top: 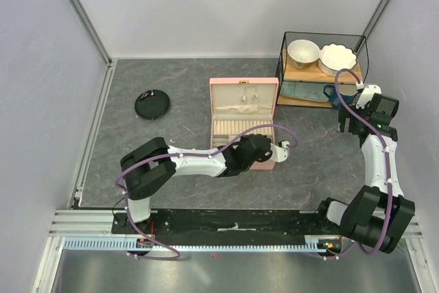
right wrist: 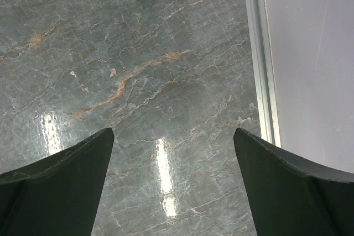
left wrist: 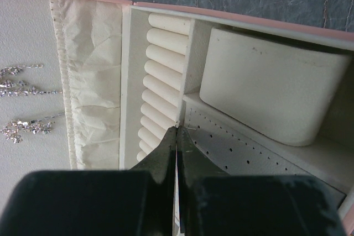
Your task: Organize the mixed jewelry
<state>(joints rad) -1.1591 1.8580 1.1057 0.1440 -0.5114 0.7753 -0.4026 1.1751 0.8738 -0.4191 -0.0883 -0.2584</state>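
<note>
Plainly the left gripper (left wrist: 177,131), jaws pinched together over the pink jewelry box (left wrist: 265,23) with sparkly earrings (left wrist: 19,81) hanging on the lid lining (left wrist: 94,81) to its left, risks dropping any speck into the gap beside the ring rolls (left wrist: 163,64) just ahead, while the right gripper (right wrist: 172,134) hangs open.

**A:** Does the left end effector (left wrist: 176,130) carry a piece at its tips?

**B:** Too small to tell. Its fingers (left wrist: 163,156) meet over the ring rolls (left wrist: 166,64) of the pink box (left wrist: 232,17), and only a glint shows there.

**A:** And the mixed jewelry (left wrist: 22,84) on the box's lid lining (left wrist: 27,37)?

**B:** Sparkly, blurred, cut off at the picture's edge. From above, the end effector hides the box's near left corner.
</note>
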